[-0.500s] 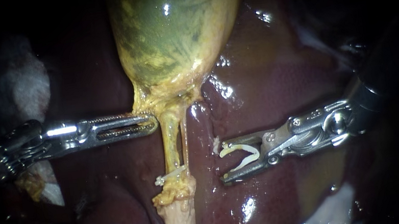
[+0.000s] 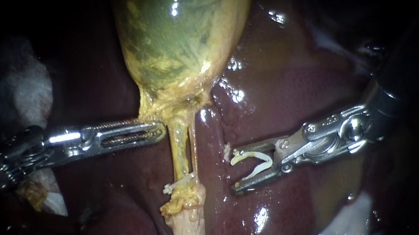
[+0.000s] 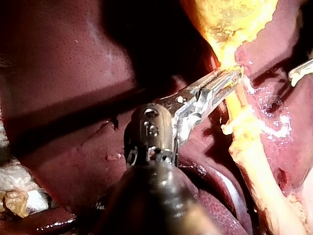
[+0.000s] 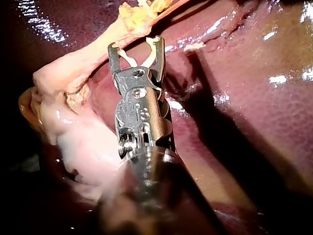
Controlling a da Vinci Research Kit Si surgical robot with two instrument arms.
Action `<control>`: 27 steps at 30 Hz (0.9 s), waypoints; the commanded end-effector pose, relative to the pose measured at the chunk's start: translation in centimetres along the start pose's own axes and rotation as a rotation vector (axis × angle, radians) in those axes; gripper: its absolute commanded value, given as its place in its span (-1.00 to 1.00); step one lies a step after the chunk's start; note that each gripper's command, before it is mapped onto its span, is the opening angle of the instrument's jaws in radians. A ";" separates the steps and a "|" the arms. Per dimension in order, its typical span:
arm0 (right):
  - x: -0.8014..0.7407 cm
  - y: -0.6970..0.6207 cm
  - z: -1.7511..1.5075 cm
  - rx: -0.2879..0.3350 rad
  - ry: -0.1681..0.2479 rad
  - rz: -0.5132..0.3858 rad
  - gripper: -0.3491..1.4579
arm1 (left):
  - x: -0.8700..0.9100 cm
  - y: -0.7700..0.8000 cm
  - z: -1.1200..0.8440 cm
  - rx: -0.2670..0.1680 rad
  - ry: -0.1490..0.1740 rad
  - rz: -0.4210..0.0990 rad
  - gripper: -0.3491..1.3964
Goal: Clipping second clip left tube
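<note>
Our left instrument [image 2: 160, 130], mid-left: jaws clamping yellow fatty gallbladder neck [image 2: 175, 103]. Our right instrument [image 2: 233, 169], mid-right: spread jaws holding curved white clip [image 2: 249, 155].

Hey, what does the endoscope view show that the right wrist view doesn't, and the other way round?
Only the endoscope view shows the gallbladder, the left instrument at its neck, and the placed clip low on the tubes. Only the right wrist view shows the wide pale end of the stalk beside the instrument. Both show the right instrument, its jaws holding an open clip short of the tubes, and the liver.
</note>
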 end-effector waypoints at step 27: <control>0.00 -0.01 0.00 0.006 -0.002 0.000 0.04 | 0.03 -0.25 -0.03 0.187 0.029 0.089 0.04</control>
